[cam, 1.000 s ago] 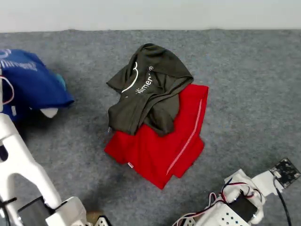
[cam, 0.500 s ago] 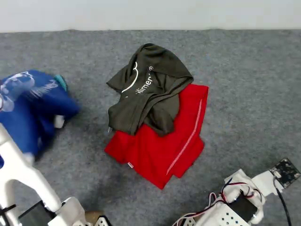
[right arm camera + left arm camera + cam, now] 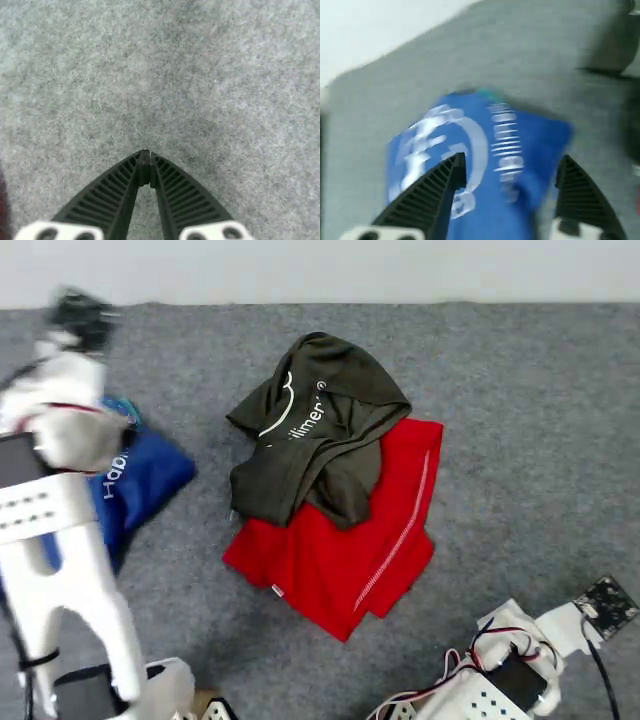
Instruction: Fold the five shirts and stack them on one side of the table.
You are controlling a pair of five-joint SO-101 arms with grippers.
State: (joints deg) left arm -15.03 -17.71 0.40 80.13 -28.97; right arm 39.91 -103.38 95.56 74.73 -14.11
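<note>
A crumpled blue shirt (image 3: 145,480) with white print lies at the table's left side. My left arm (image 3: 60,440) stands over it. In the left wrist view my left gripper (image 3: 510,164) hangs open above the blue shirt (image 3: 485,145), with nothing between its fingers. A dark olive shirt (image 3: 315,430) lies bunched in the middle, partly on top of a red shirt (image 3: 350,545) that is spread flat. My right gripper (image 3: 146,159) is shut and empty just over bare grey carpet, and the right arm (image 3: 520,675) sits at the front right corner.
A bit of teal cloth (image 3: 126,410) peeks out from behind the blue shirt. The grey carpet (image 3: 530,440) covers the table up to a pale wall at the back. Cables hang at the right arm's wrist.
The blue shirt has shifted to the right, toward the middle. The left arm has swung to the right and now stands over it. The right arm and the other shirts have not moved.
</note>
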